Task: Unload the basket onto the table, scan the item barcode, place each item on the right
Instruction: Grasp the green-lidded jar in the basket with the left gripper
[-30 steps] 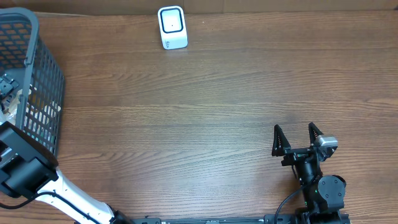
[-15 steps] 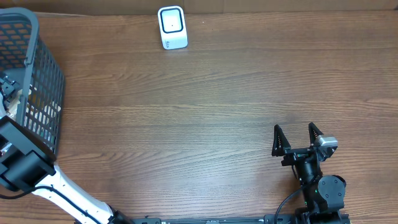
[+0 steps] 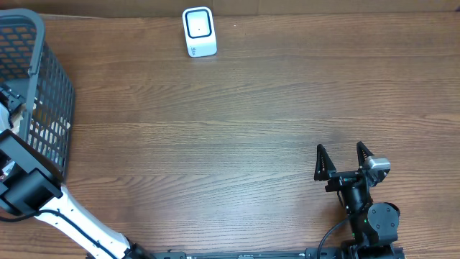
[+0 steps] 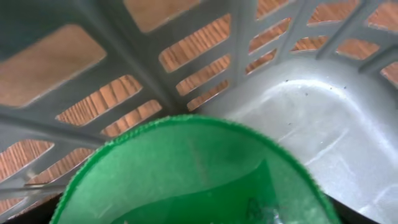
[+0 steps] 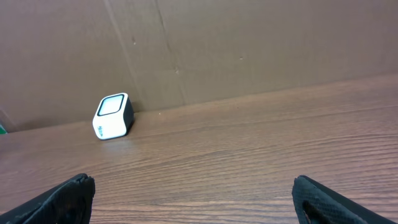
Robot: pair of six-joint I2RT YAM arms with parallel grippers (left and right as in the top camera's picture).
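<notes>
Left gripper (image 3: 8, 99) down inside the grey basket (image 3: 54, 93), close over the green item (image 4: 186, 168)
Has the left jaws wide apart; has the right gripper (image 3: 340, 150) spread wide, empty, well apart from the scanner (image 3: 199, 32) on the wooden table (image 3: 237, 129)

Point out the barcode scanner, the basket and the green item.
barcode scanner (image 3: 199, 32), overhead view, on its upward-facing window.
basket (image 3: 52, 108), overhead view, on its mesh side wall.
green item (image 4: 186, 165), left wrist view, on its flat green surface below the rounded edge.
</notes>
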